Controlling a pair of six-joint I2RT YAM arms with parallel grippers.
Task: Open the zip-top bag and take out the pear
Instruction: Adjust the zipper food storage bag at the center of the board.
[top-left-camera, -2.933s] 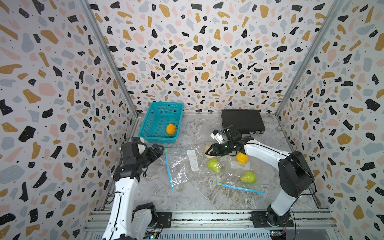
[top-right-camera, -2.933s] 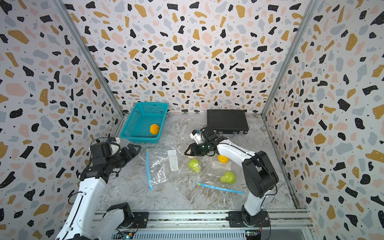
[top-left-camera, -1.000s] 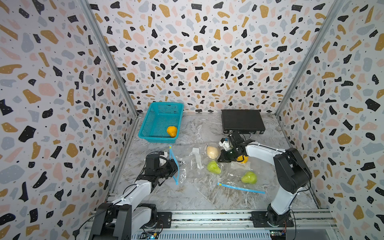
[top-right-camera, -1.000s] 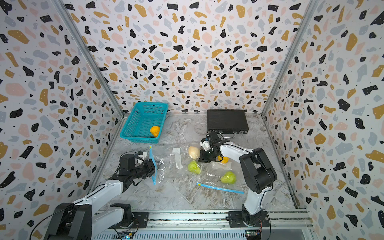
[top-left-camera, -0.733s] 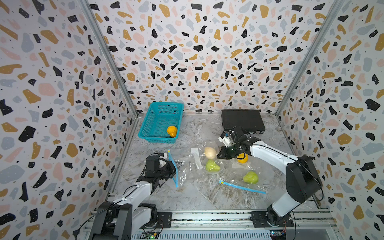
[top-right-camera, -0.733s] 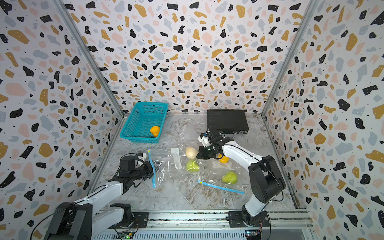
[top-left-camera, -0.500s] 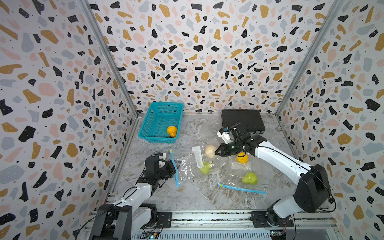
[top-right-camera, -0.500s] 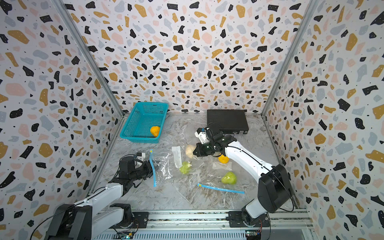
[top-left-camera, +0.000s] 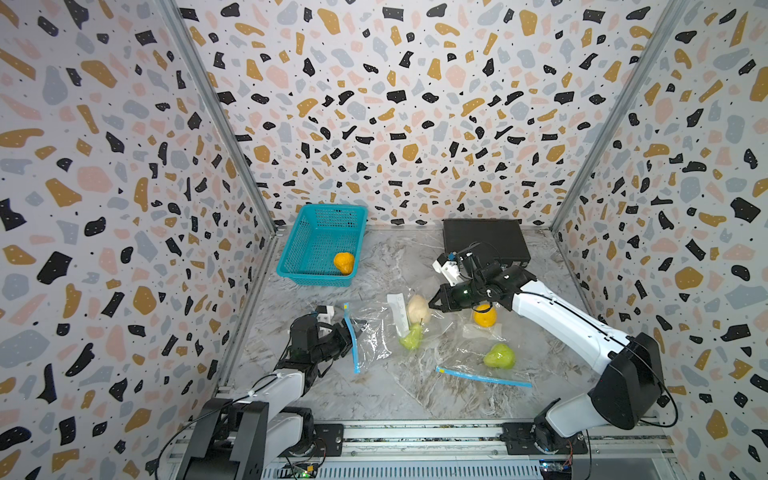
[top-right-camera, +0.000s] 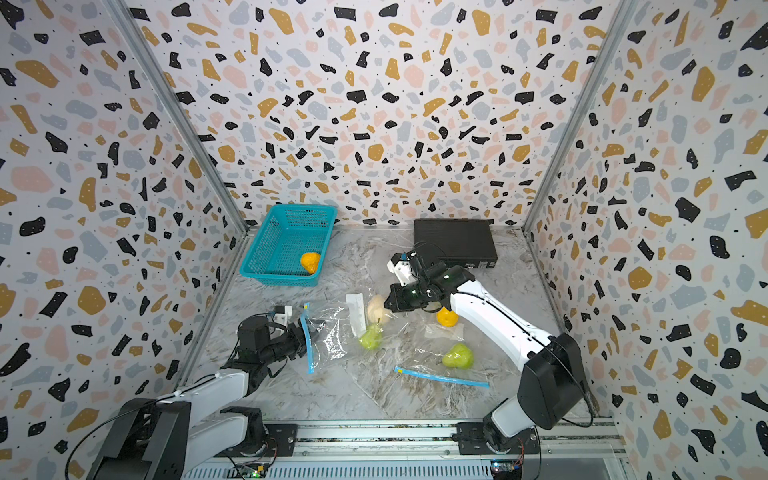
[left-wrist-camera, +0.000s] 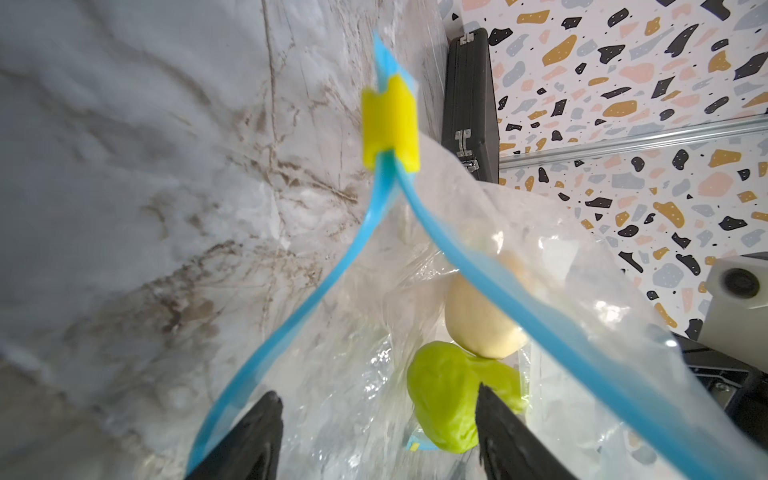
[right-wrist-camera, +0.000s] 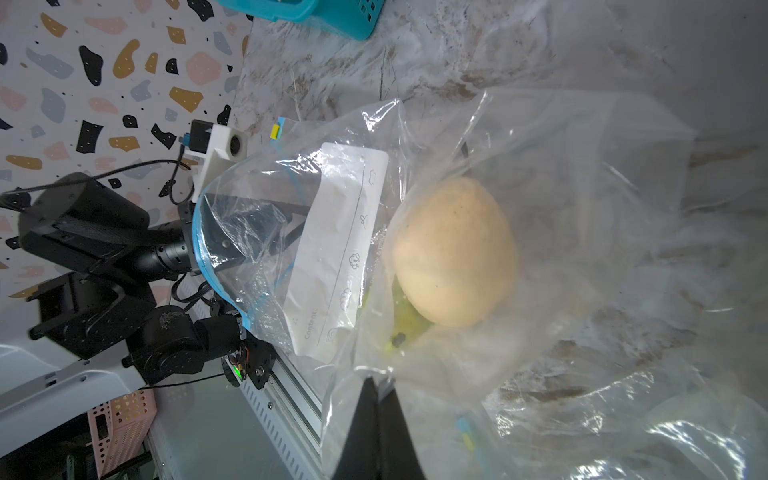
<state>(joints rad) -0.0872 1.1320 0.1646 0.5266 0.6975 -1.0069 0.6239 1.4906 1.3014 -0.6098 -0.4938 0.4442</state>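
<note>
inside the crinkly clear zip-top bag (top-left-camera: 374, 338): a smooth green pear (top-left-camera: 411, 338), a matte beige oval fruit (top-left-camera: 417, 308). right gripper (top-left-camera: 433, 303) pinches its film tight; left gripper (left-wrist-camera: 378, 392) gapes, seemingly within its mouth.

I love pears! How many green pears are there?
2. One green pear lies in the opened bag, touching a beige fruit. The second green pear seems inside the other bag, near the blue zip strip. Crinkled plastic might hide more.
</note>
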